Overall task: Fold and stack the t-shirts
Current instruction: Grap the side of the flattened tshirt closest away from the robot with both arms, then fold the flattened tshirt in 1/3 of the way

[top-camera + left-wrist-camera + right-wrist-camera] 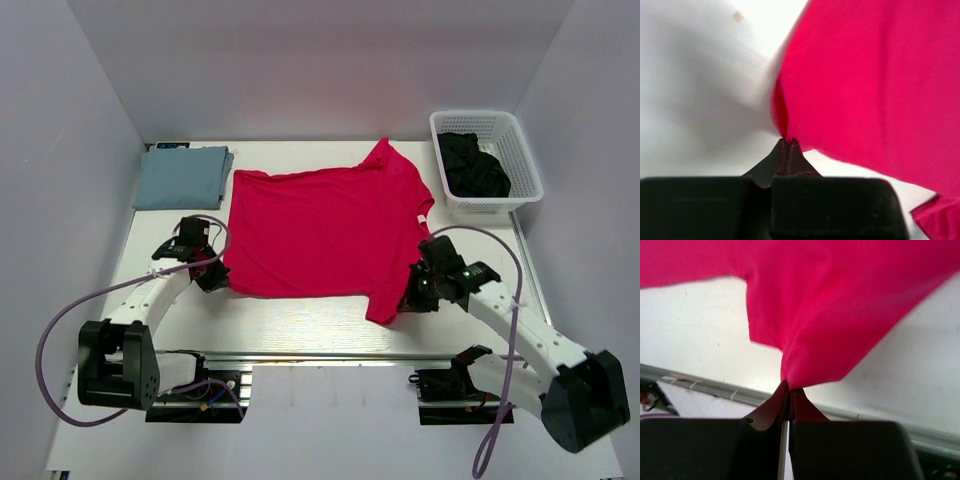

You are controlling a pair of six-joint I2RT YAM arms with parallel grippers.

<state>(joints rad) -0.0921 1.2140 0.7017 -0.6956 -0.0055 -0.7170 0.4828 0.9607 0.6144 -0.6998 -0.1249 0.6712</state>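
The crimson red t-shirt (325, 230) lies spread on the white table (300, 320), sleeves at the right. My left gripper (214, 275) is shut on its near left edge; the left wrist view shows the red cloth (870, 85) pinched at the fingertips (788, 142). My right gripper (410, 297) is shut on the shirt's near right part by the sleeve; the right wrist view shows the cloth (840, 305) bunched and lifted at the fingertips (790, 387). The pale blue-grey t-shirt (182, 176) lies folded at the back left of the table.
A white plastic lattice basket (520, 150) stands at the back right with dark clothing (472, 165) in it. A metal rail (330, 356) runs along the table's near edge. Grey walls close in the back and sides.
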